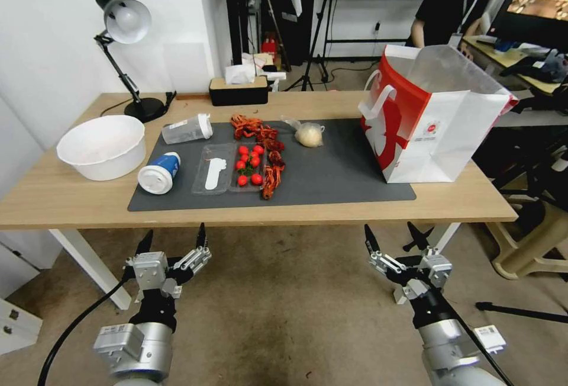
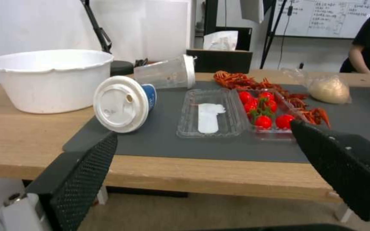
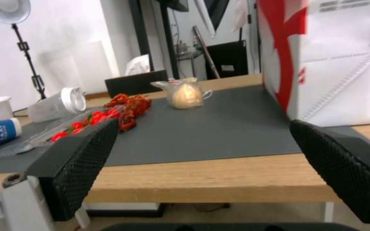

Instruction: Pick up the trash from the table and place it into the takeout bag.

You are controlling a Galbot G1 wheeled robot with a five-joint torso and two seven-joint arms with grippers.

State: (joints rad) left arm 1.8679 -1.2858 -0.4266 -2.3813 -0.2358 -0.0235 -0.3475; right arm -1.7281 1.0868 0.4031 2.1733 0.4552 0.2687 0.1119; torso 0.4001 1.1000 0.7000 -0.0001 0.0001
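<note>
Both grippers are held level in front of the near table edge, above table height, nothing picked yet. Left gripper (image 1: pixel 172 238) at 7 o'clock, fingers spread and empty; right gripper (image 1: pixel 391 233) at 5 o'clock, likewise spread and empty. This reads as a ready pose before the first reach.

On the long light-wood table (image 1: pixel 65 196), trash sits on the dark grey rectangular mat (image 1: pixel 331 179). Nearest, left of centre: blue-and-white lidded paper cup (image 1: pixel 159 173) on its side, lid facing the left arm. Beside it a clear plastic clamshell tray (image 1: pixel 213 168) with red cherry tomatoes (image 1: pixel 249 164); red crayfish shells (image 1: pixel 260 134) run along its right side. Farther back at 11 o'clock, clear white-capped plastic cup (image 1: pixel 187 129) on its side; at 12, small clear knotted bag (image 1: pixel 308 134).

Large white takeout bag with red side panels (image 1: pixel 435 119) stands upright at 2 o'clock, mouth open, probably so items can drop in. White plastic basin (image 1: pixel 102 146) sits at 10 o'clock, off the mat.
</note>
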